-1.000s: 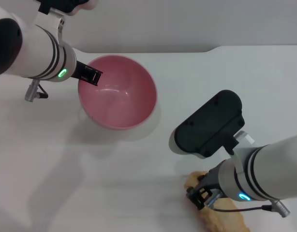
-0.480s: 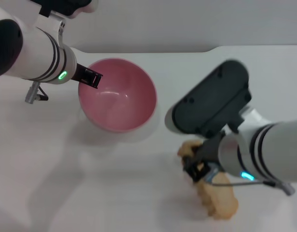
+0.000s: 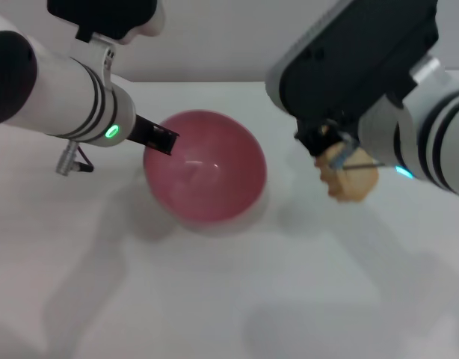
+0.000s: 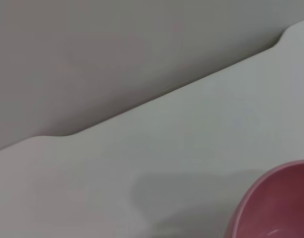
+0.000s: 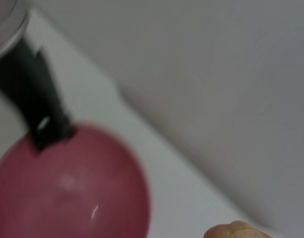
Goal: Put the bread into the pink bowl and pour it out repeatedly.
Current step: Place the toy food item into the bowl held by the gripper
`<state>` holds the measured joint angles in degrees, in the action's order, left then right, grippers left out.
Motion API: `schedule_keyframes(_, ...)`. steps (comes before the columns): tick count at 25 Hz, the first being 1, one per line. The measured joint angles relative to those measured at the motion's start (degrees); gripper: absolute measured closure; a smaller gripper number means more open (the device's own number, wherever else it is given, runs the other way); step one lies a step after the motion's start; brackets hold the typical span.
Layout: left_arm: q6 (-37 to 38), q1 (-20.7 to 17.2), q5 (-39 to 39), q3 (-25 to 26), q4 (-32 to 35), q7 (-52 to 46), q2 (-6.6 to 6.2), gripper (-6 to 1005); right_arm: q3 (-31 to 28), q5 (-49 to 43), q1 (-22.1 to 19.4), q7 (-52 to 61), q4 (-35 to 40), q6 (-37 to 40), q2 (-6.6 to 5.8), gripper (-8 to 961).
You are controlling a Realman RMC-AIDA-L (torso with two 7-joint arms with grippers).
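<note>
The right gripper (image 3: 330, 146) jaws grasp the bread (image 3: 349, 173) – centre it above the pink bowl (image 3: 205, 166) before releasing; left gripper (image 3: 161, 138) jaws clench the rim.

Left wrist view: the white table (image 4: 157, 148) filled most of the picture, its far edge running as a diagonal line with a rounded step at each end. Beyond the edge lay a plain grey background. A curved part of the bowl (image 4: 280, 203), pink with a glossy inside, showed at one corner, cut off by the frame. A soft shadow lay on the table beside it.
</note>
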<state>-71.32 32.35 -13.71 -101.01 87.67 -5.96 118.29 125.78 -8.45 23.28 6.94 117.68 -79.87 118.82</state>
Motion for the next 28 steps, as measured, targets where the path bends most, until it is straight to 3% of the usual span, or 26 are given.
schedule_keyframes(7,2.15,0.04,-4.25,-0.31,-1.07,0.98,0.05,955,0.00,-1.25,-0.36,-0.71,-0.91,12.86,0.09,813)
schedule_keyframes(15,2.48,0.07,-5.08,-0.32,-0.84,1.03,-0.01,955,0.76,0.32,-0.53,0.08,-6.70,20.38,0.28,830)
schedule_keyframes(28,2.62,0.41,-5.19,-0.16,-0.60,1.48,0.05,955,2.75,1.14,-0.56,0.98,-11.66,23.83,0.36,797)
